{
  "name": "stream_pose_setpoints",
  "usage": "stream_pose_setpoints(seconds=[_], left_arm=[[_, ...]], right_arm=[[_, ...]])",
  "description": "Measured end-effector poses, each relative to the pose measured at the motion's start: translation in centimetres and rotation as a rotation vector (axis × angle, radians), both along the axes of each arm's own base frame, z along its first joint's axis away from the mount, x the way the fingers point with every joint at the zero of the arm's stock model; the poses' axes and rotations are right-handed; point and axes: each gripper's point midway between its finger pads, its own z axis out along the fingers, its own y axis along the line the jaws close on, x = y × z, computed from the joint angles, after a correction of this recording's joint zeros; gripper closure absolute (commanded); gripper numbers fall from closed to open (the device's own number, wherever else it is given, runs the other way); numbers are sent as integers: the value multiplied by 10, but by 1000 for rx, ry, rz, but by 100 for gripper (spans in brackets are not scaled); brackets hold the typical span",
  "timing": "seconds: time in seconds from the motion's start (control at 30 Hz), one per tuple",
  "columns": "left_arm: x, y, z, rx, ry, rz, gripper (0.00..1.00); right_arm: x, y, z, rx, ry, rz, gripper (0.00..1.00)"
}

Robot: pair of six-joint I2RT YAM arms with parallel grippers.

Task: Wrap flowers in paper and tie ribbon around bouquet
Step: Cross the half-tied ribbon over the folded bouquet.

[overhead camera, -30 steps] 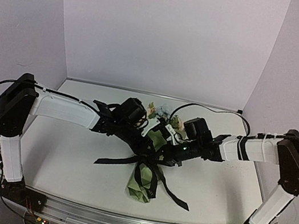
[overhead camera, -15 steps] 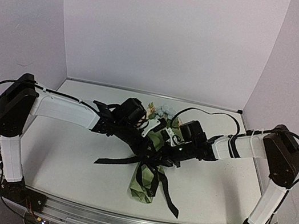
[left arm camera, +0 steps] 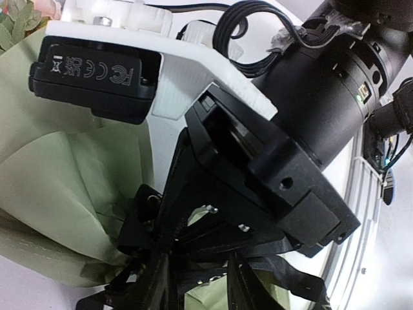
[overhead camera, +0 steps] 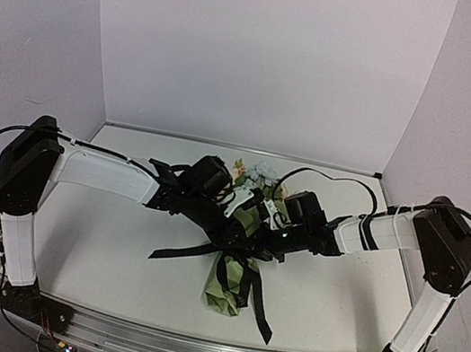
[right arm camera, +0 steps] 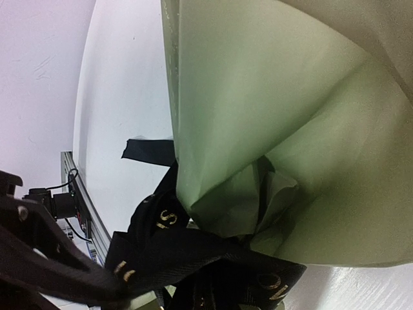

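Midway across the white table (overhead camera: 103, 253) lies the bouquet, a sage-green paper cone (overhead camera: 227, 291) with cream and pale blue blooms (overhead camera: 254, 173) at its far end and its tip toward the near edge. A long narrow black ribbon (overhead camera: 175, 251) with pale lettering crosses its waist, likely because a tie there grips the paper best. Your right gripper (overhead camera: 259, 238) is clamped shut, apparently on a ribbon strand, to hold tension. Your left gripper (overhead camera: 228, 227) crowds the same crossing. Its jaws are parted; whether they hold anything, you cannot tell.
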Motion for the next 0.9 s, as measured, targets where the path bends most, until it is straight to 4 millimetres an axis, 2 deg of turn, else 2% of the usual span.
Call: stream_pose_setpoints(seconds=[0.17,0.3,0.37,0.43,0.53,0.63,0.73,0.9], left_arm=[[7,3,4,4,-32,34,52],[14,7,23,-20,-80,69,49],[19,10,39,-41,-115,98,52],[25,15,53,-60,-144,134,59],[42,26,62,-61,-172,215,69],[59,44,52,-15,-171,295,77],[68,55,30,49,-146,323,83],[57,56,-19,155,-68,284,85]], right_arm=[[-1,-1,-2,-2,2,0,100],[-1,-1,-2,-1,1,0,100],[-1,-1,-1,0,0,0,100],[0,-1,-1,1,-2,0,100],[-1,0,-1,2,-2,0,100],[-1,0,-1,2,-2,0,100],[-1,0,-1,3,-1,1,100],[-1,0,-1,4,0,3,100]])
